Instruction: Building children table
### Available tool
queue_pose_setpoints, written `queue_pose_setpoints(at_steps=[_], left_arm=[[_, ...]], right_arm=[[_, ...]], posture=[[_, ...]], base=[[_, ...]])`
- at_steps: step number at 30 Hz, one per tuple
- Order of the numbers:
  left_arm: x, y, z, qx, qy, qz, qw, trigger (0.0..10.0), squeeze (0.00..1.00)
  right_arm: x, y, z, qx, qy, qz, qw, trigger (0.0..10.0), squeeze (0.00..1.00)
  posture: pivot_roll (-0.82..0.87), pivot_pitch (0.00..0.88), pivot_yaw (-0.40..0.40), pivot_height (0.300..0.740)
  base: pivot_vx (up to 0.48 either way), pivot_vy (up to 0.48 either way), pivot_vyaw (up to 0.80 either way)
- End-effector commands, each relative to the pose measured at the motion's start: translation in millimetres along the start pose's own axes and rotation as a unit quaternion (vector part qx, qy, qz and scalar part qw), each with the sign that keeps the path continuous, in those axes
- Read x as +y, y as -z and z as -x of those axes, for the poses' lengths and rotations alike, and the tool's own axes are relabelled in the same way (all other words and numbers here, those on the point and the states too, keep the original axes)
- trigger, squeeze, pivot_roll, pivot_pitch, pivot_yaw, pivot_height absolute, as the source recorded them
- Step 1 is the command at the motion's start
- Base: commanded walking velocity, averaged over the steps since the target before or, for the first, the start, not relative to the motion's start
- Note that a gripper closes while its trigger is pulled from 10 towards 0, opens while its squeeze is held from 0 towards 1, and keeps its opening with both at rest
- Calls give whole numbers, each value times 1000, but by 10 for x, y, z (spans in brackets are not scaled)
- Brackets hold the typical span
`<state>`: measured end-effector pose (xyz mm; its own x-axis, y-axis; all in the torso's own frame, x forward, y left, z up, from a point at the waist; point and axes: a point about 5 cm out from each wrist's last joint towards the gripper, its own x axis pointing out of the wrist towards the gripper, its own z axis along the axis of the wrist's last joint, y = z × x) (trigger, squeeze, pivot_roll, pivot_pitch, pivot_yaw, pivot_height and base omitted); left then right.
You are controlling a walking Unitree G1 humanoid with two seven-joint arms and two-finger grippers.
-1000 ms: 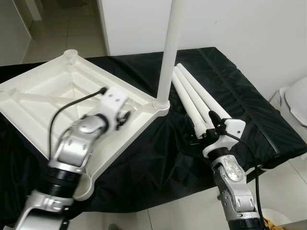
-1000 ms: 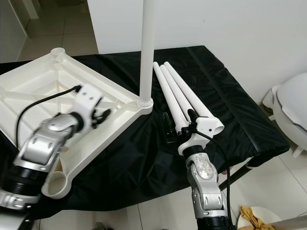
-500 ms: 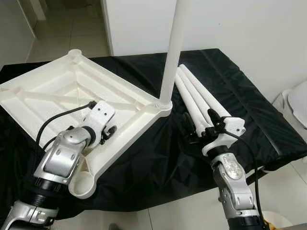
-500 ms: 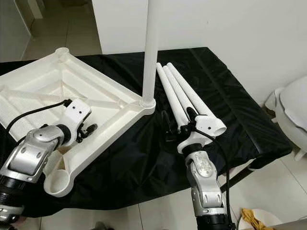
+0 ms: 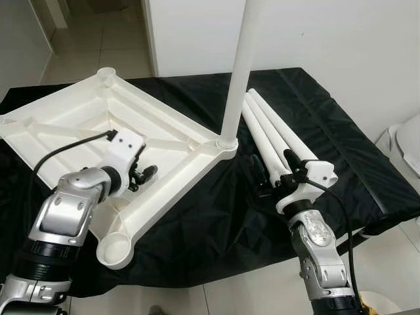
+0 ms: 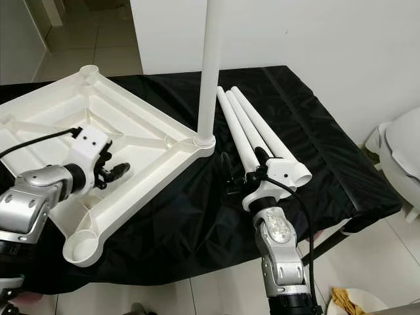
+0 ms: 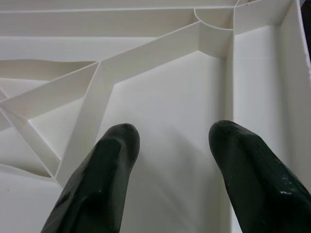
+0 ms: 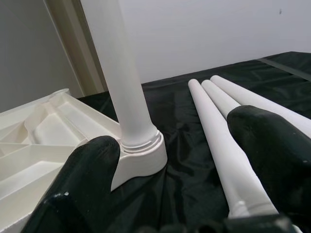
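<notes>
- The left pincer sits at centre left of the left eye view, over the ribbed underside of the white tabletop. Its two black fingers are spread apart with nothing between them, and the bare white panel and a slanted rib show in the gap.
- The right pincer is at centre right of the same view, low over the black cloth. Its fingers are wide apart and grip nothing; one lies by the near end of the loose legs, the other towards the tabletop's corner.
- The tabletop lies upside down across the left half of the frame, on the cloth-covered surface. One round corner socket is at lower left of centre and another is near the upper left.
- One white leg stands upright in the corner socket at the middle of the frame and runs out of the top edge.
- Three loose legs lie side by side on the cloth, just right of the standing leg, slanting from upper centre down towards the right pincer.
- A white wall fills the upper right, and a tiled floor shows at upper left.
</notes>
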<state>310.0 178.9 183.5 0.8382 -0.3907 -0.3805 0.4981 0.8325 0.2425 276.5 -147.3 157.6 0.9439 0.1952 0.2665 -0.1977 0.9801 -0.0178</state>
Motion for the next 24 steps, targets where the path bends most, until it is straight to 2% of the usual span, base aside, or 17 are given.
queue_pose_setpoints(at_steps=[1,5,7,12,23,24], left_arm=[[-61,58,24,17,24,-6,1000,10000,0],[-123,111,29,27,45,-24,998,10000,0],[-217,172,21,37,68,-34,996,10000,0],[-314,243,-25,54,75,-52,994,10000,0],[-344,304,-103,81,53,-47,994,10000,0],[-338,322,-115,89,47,-43,994,9725,0]], right_arm=[[-13,58,32,12,0,5,1000,10000,0],[-18,58,34,12,0,5,1000,10000,0],[-24,56,31,13,-1,6,1000,10000,0],[-45,51,30,13,-1,11,1000,10000,0],[-76,32,37,14,3,17,1000,10000,0],[-74,31,38,14,4,16,1000,10000,0]], posture=[[-53,35,0,740],[-53,36,-1,740],[-54,36,-3,740],[-59,41,-6,740],[-67,55,-3,740],[-68,57,-2,740]], base=[[0,0,0],[0,0,0],[0,0,0],[0,0,0],[0,0,0],[0,0,0]])
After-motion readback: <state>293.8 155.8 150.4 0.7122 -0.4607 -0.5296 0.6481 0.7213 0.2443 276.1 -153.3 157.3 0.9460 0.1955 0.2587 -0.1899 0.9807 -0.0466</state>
